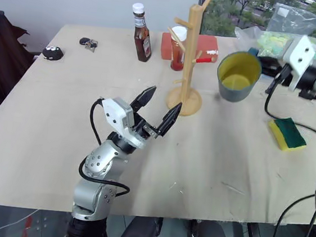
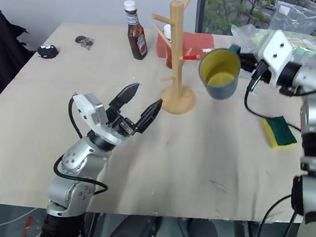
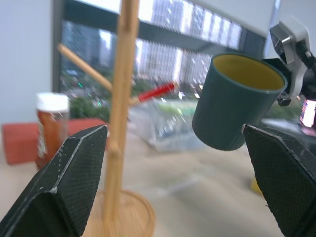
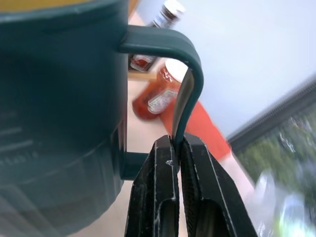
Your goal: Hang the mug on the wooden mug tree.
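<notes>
A brown sauce bottle (image 1: 142, 35) with a white cap stands upright on the pale desk (image 1: 44, 123), beyond the left claw (image 1: 158, 108) and slightly to its left. A second, red sauce bottle (image 1: 178, 50) stands to its right, in front of a flat red box (image 1: 210, 47). A yellow-green sponge (image 1: 287, 134) lies below the right claw (image 4: 176, 148), nearer the desk's front. Clear plastic bags (image 1: 292, 25) are heaped behind that claw. Far left of the left claw lie keys (image 1: 89, 44) and a small black object (image 1: 53, 53).

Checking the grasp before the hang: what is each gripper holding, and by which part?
The right gripper holds the mug by its handle, pinched between both fingers. The left gripper is open, holding nothing.
</notes>
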